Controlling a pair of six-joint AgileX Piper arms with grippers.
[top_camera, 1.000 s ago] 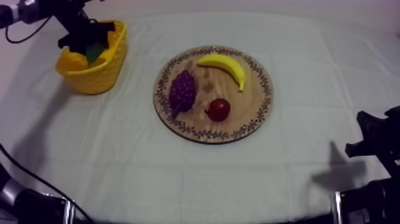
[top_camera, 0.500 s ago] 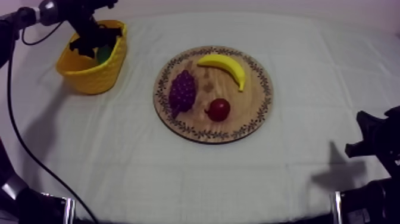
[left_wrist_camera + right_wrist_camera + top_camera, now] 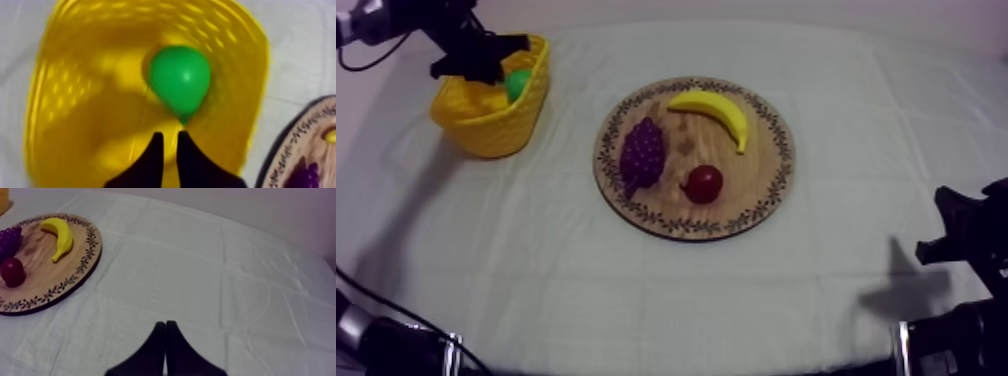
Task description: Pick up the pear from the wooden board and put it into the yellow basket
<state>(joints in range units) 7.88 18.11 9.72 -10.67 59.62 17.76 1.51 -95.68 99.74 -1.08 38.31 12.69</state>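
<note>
No writing, label, brand, number or sign could be read anywhere. The wooden board (image 3: 761, 165) bore only a leafy rim pattern, and the yellow basket (image 3: 496, 130) beside it was unmarked.

The pear (image 3: 517, 83) now lies loose at the yellow basket's (image 3: 486, 135) two o'clock side — the left gripper (image 3: 170, 134), fingers (image 3: 150, 162) parted, sits drawn back toward ten o'clock.
</note>
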